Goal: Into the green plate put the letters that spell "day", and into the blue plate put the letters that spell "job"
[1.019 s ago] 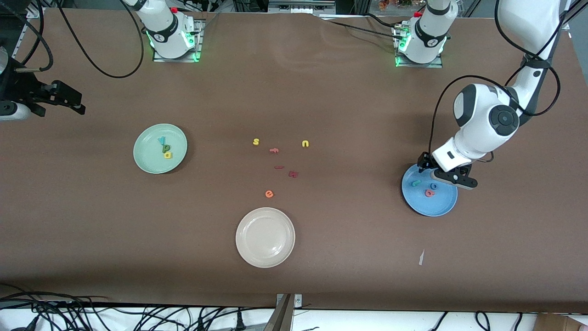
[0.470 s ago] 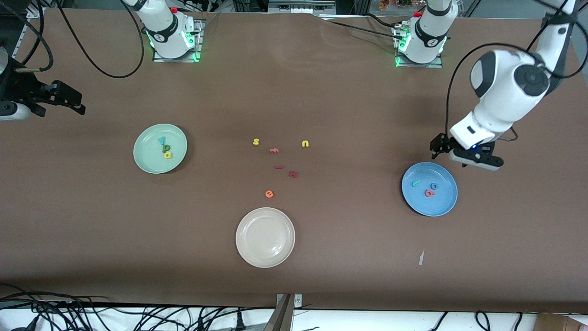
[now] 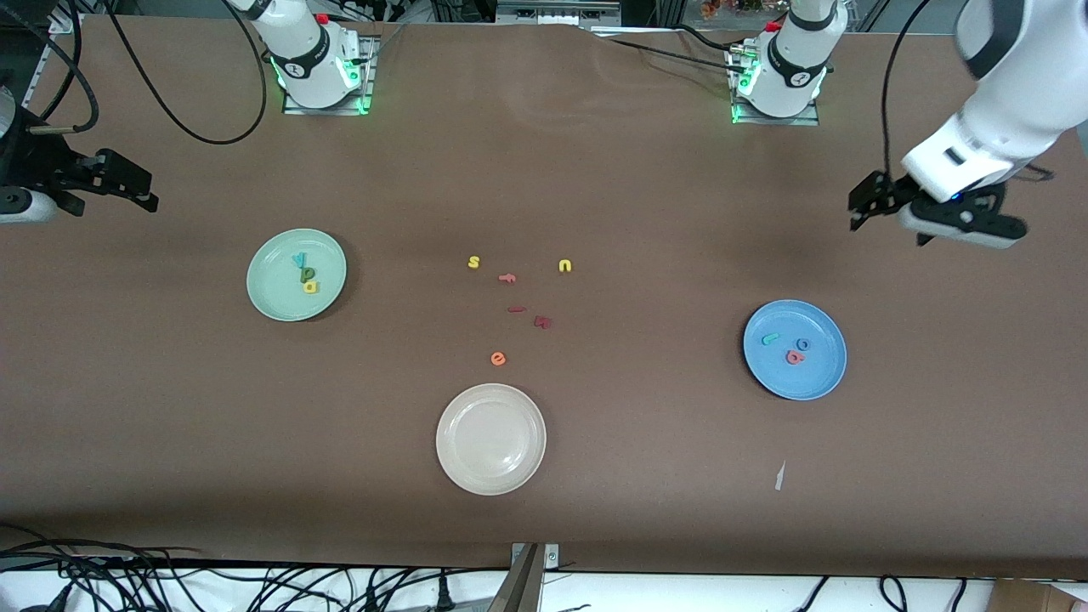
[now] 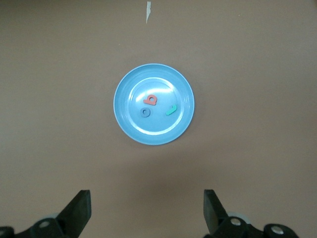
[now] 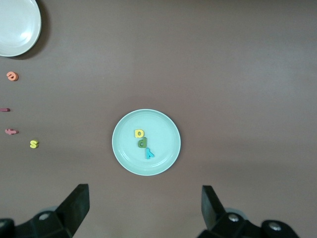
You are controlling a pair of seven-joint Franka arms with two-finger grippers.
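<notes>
The green plate (image 3: 276, 293) lies toward the right arm's end of the table and holds the light blue "y" (image 3: 298, 259), dark green "d" (image 3: 307, 273) and yellow "a" (image 3: 311, 287). The blue plate (image 3: 816, 378) lies toward the left arm's end and holds the teal "j" (image 3: 770, 339), blue "o" (image 3: 802, 344) and salmon "b" (image 3: 794, 357). My left gripper (image 3: 945, 226) (image 4: 147, 213) hangs open and empty, high over bare table beside the blue plate (image 4: 148, 131). My right gripper (image 3: 127, 183) (image 5: 145, 210) waits open and empty over the table's edge, beside the green plate (image 5: 166, 131).
A cream-white plate (image 3: 450, 459) sits nearest the front camera. Loose letters lie mid-table: yellow "s" (image 3: 473, 262), pink "f" (image 3: 507, 277), yellow "u" (image 3: 565, 266), two dark red pieces (image 3: 542, 321) and orange "e" (image 3: 498, 359). A white scrap (image 3: 779, 476) lies near the blue plate.
My left gripper has risen off the blue plate and drawn away toward the left arm's end of the table. The "j" stays in the plate. The right arm has not moved.
</notes>
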